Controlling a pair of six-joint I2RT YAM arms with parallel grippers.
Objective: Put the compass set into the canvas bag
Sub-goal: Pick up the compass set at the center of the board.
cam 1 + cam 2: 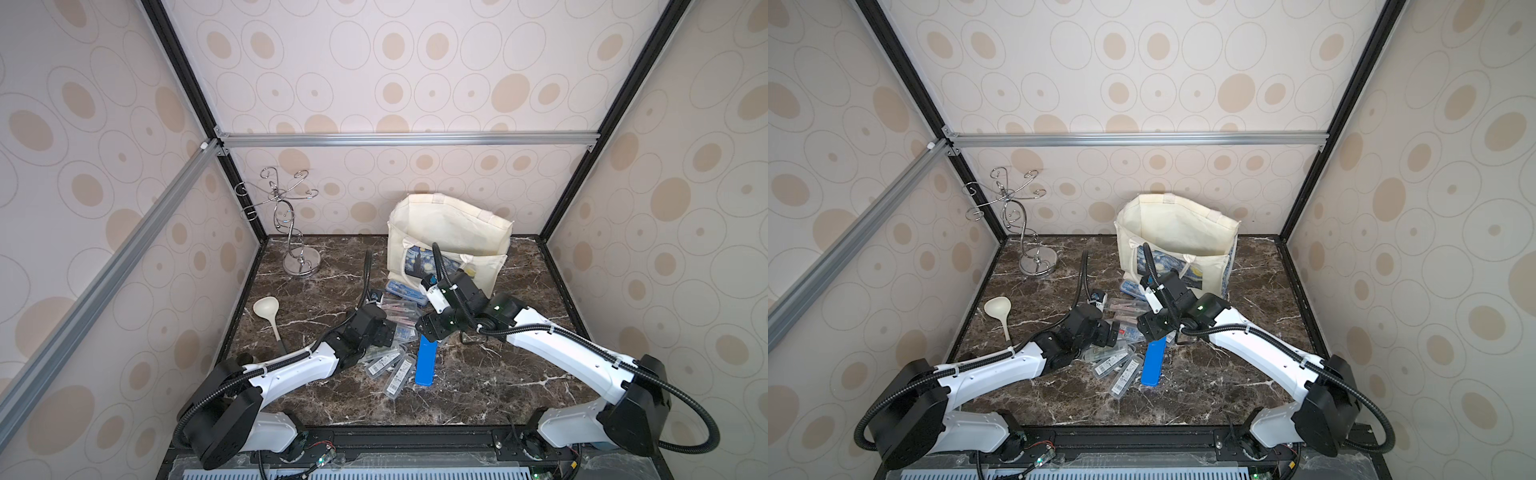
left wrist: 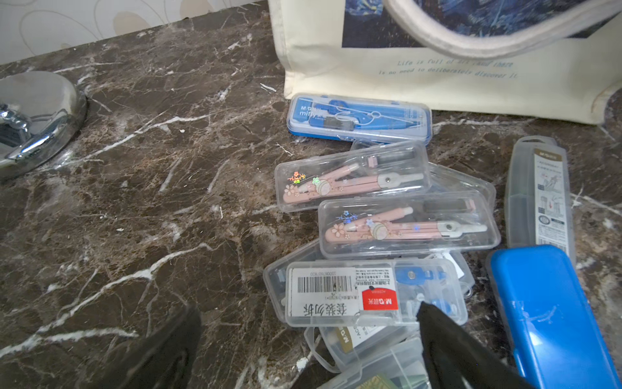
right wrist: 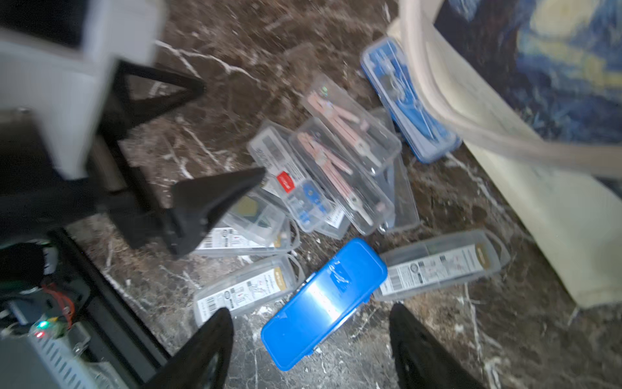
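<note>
The cream canvas bag (image 1: 451, 232) (image 1: 1177, 228) stands open at the back of the marble table, print side facing the arms. In front of it lie several compass sets in cases: a blue clear-lidded one (image 2: 358, 118) against the bag, two clear cases with pink compasses (image 2: 350, 176) (image 2: 407, 224), a labelled clear case (image 2: 370, 293) and a solid blue case (image 3: 323, 303) (image 1: 426, 361). My left gripper (image 2: 303, 347) (image 1: 392, 332) hangs open over the clear cases, holding nothing. My right gripper (image 3: 313, 340) (image 1: 428, 328) is open above the solid blue case's end, which lies on the table.
A chrome hook stand (image 1: 297, 237) rises at the back left. A cream ladle (image 1: 270, 318) lies near the left wall. More clear labelled cases (image 1: 388, 365) are scattered beside the blue case. Patterned walls close in the table on three sides.
</note>
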